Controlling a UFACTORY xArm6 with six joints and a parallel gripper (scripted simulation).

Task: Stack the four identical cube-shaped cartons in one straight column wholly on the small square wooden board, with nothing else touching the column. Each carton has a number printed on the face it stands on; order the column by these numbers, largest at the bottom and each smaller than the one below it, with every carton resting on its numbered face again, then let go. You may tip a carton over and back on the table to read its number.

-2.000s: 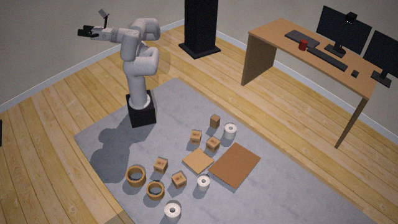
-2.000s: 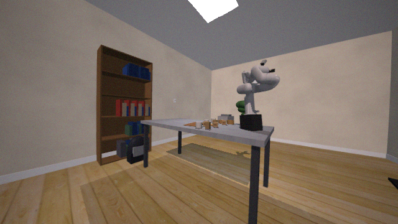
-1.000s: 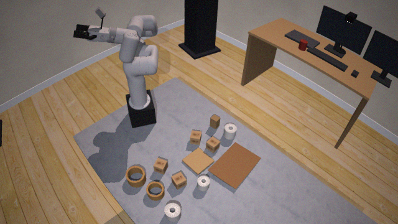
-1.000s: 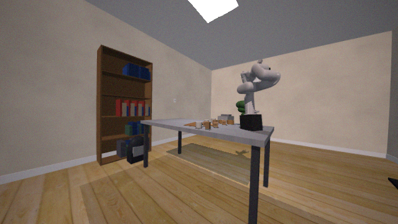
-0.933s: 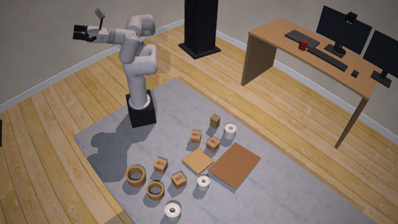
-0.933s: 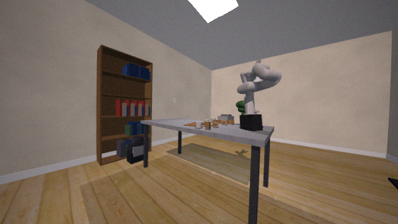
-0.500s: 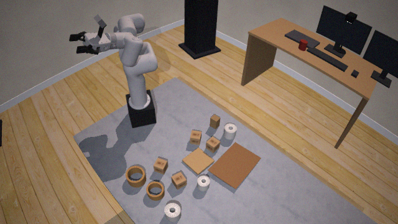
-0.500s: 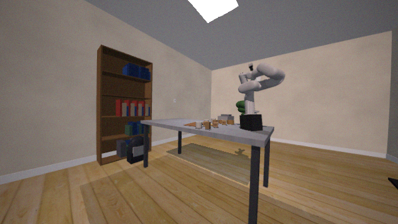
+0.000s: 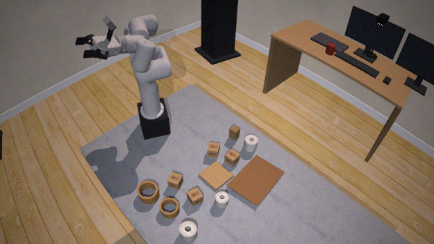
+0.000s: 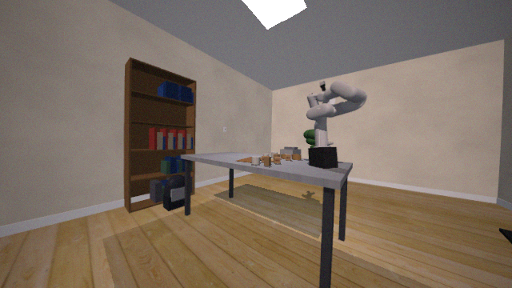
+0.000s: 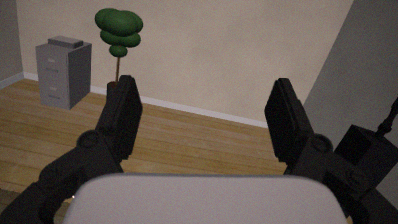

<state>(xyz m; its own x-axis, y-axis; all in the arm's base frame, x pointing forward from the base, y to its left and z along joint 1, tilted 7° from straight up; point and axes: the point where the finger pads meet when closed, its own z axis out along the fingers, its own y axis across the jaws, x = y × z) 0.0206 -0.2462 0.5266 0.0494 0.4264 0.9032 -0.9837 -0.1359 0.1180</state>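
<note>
My gripper [image 9: 82, 48] [image 11: 204, 92] is open and empty, held high and to the side, well away from the cartons. Four cube-shaped cartons with dark print stand apart on the grey table. One carton [image 9: 213, 149] and a second carton [image 9: 232, 157] are behind the small square wooden board [image 9: 215, 175]. A third carton [image 9: 175, 180] is left of the board, and a fourth carton [image 9: 195, 196] is in front of it, to the left. The board carries nothing. The numbered bottom faces are hidden. In the exterior view the cartons are small and overlap.
A plain brown box [image 9: 234, 132] stands behind the cartons. White rolls [image 9: 251, 146] [image 9: 222, 204] [image 9: 188, 236] stand around the area. Two orange-brown rings [image 9: 148, 200] [image 9: 169, 214] are at the left. A larger reddish-brown board [image 9: 255, 179] lies right of the small one.
</note>
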